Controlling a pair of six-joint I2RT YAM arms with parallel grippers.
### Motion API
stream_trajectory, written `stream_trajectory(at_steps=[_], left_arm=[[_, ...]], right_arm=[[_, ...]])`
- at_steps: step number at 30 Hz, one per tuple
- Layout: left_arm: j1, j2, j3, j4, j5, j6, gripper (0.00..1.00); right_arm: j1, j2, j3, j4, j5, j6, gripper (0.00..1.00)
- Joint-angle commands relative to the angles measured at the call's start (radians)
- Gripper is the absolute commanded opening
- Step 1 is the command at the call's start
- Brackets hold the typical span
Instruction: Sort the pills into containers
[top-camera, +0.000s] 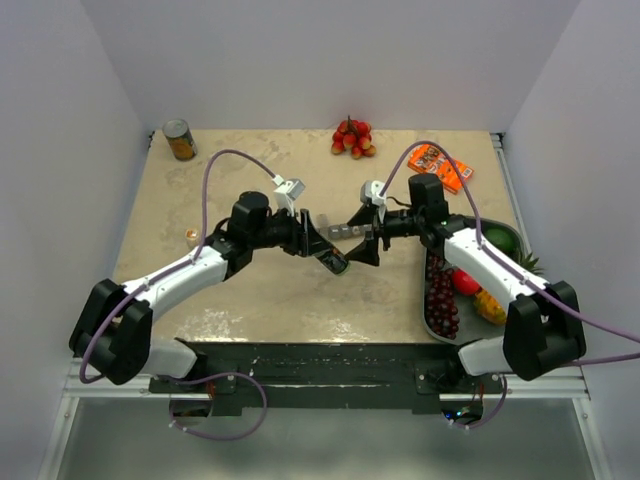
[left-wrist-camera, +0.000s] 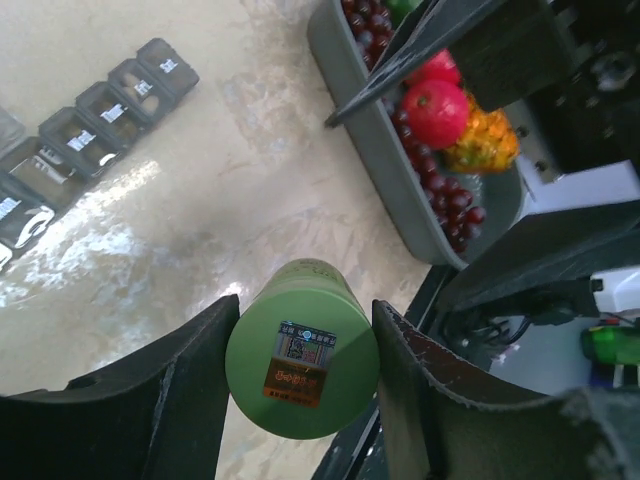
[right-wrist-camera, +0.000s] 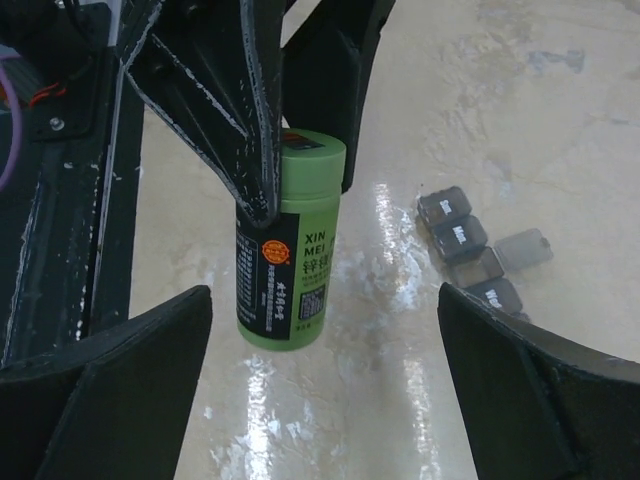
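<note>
Left gripper pinches the green bottle near its top, probably offering it to the right gripper, spread wide before it (not touching). The containers lie beyond, between those spread fingers.

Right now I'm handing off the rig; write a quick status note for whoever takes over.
Left gripper: shut on the green bottle, cap apparently on.
Right gripper: open, empty, facing the bottle.
Containers: on the table beside the bottle, at least one lid open.
Done: bottle gripped.
Remaining: uncap it, sort pills into compartments; no pills visible yet.
</note>
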Motion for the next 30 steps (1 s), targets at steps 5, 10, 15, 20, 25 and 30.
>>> stream_trajectory(at_steps=[5,10,15,20,25,30], left_arm=[[-0.015,-0.024,-0.023,0.323,0.023,-0.172,0.0],[-0.027,-0.028,-0.069,0.429,0.04,-0.251,0.0],[-0.027,-0.044,-0.104,0.516,0.038,-0.298,0.0],[-0.018,-0.086,-0.109,0.486,0.049,-0.259,0.38],[0.056,-0.181,-0.123,0.435,0.121,-0.125,0.85],[0.159,-0.263,-0.13,0.321,0.279,0.159,0.89]], right_arm=[[0.057,-0.018,-0.083,0.179,-0.048,0.172,0.99],[0.092,-0.002,-0.078,0.179,-0.042,0.172,0.86],[0.104,0.021,-0.043,0.145,-0.048,0.145,0.27],[0.101,0.008,-0.011,0.062,-0.059,0.077,0.0],[0.1,-0.007,0.008,-0.042,-0.096,-0.044,0.0],[0.1,-0.018,0.018,-0.126,-0.142,-0.154,0.0]])
